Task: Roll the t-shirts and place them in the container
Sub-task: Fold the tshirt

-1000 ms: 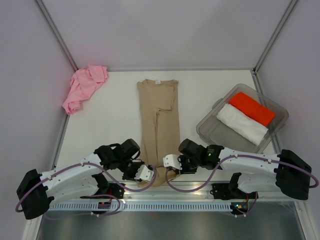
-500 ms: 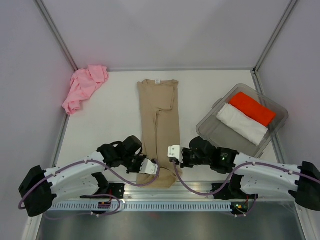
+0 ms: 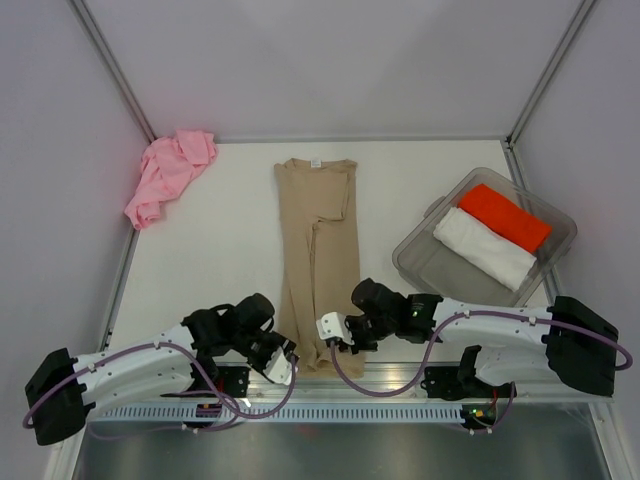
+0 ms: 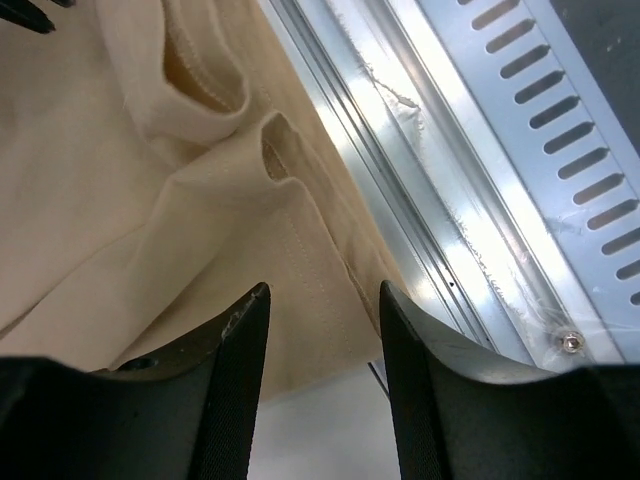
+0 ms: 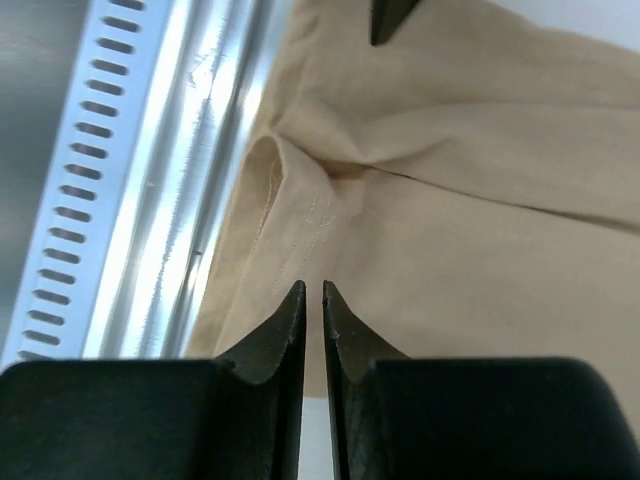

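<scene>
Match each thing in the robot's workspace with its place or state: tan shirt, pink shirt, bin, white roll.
Things:
1. tan shirt
2. pink shirt
3. bin
4. white roll

Places or states:
A. crumpled in the far left corner
B. inside the bin, beside the orange roll
C. on the right side
D. folded long, in the middle

Pairs: 1-D, 2-A, 3-C, 4-B

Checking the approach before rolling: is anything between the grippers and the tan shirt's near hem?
Nothing visible does. The left gripper and the right gripper hang at the near hem of the tan t-shirt, only its cloth ahead of their jaws.
</scene>
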{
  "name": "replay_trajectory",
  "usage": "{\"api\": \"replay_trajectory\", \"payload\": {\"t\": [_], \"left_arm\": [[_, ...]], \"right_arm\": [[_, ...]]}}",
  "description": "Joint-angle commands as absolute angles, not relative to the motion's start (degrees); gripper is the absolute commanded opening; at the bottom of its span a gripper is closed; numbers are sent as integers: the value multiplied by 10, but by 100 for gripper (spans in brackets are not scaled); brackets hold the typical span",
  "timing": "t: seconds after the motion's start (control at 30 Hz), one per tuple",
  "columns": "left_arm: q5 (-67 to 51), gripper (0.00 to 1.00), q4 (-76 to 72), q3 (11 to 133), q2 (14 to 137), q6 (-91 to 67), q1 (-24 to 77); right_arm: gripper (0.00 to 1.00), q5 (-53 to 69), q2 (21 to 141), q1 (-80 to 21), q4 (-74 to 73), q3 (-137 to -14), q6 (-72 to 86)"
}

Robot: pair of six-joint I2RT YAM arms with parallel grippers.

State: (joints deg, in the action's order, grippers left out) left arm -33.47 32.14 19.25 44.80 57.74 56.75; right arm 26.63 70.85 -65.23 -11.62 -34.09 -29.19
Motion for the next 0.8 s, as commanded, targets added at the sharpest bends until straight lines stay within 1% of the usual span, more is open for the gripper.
{"api": "replay_trajectory", "payload": {"t": [0.0,0.13,0.17,0.23,0.27,0.3,0.33,0.37,0.4,0.43,0.47,0.5,0.53,0.6,0.63,0.67,0.73,0.77], "left_arm": [[-364,54,283,174,444,651,575],[-352,53,281,182,458,655,575],[-338,50,280,191,456,637,575],[-307,47,281,205,448,587,575],[-292,44,274,223,445,564,573],[-269,42,264,231,440,538,573],[-205,38,249,242,440,483,565],[-176,32,225,248,445,468,555],[-163,31,224,256,450,461,535],[-177,31,232,280,472,454,470],[-201,31,258,300,487,452,428],[-224,33,276,321,504,447,386],[-243,33,289,374,559,428,324],[-238,33,335,433,618,404,282],[-235,33,345,485,640,384,252],[-232,35,351,505,669,376,240],[-200,38,360,550,687,357,229],[-187,42,363,565,713,348,226]], "right_arm": [[16,355,702,-664,-137,-353,-337],[15,366,722,-667,-147,-371,-326],[14,339,716,-666,-140,-372,-315],[15,304,706,-667,-114,-372,-296],[16,268,688,-665,-92,-369,-239],[20,207,680,-663,-69,-367,-200],[22,180,674,-654,-26,-367,-168],[25,160,668,-642,-7,-368,-90],[26,131,668,-608,12,-378,-54],[25,122,671,-586,29,-387,-23],[25,113,681,-549,30,-398,25],[23,98,688,-538,28,-423,35],[23,56,695,-532,17,-438,43],[23,-8,725,-527,-19,-490,78],[23,-44,737,-526,-30,-507,86],[24,-58,763,-522,-39,-525,93],[27,-72,787,-522,-44,-559,123],[28,-76,808,-519,-41,-576,139]]}}
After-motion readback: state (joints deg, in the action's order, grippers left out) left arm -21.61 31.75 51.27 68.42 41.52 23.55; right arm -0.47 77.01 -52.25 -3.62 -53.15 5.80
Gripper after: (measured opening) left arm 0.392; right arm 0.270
